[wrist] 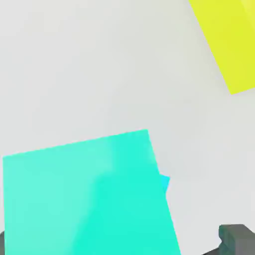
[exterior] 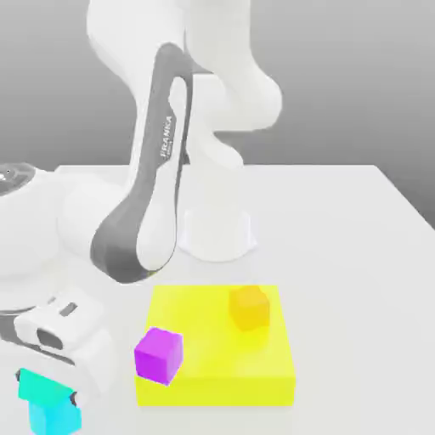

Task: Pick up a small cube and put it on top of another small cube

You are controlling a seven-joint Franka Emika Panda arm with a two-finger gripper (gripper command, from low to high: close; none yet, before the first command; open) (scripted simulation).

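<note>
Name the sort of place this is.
Most likely a simulated robotics workspace: a white robot arm mounted on a plain pale table, small bright cubes such as the magenta one, and a flat yellow block.

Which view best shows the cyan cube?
The exterior view: the cyan cube appears there with much of its body visible, directly below the teal cube. The hand view catches just a small corner past the teal cube's edge.
</note>
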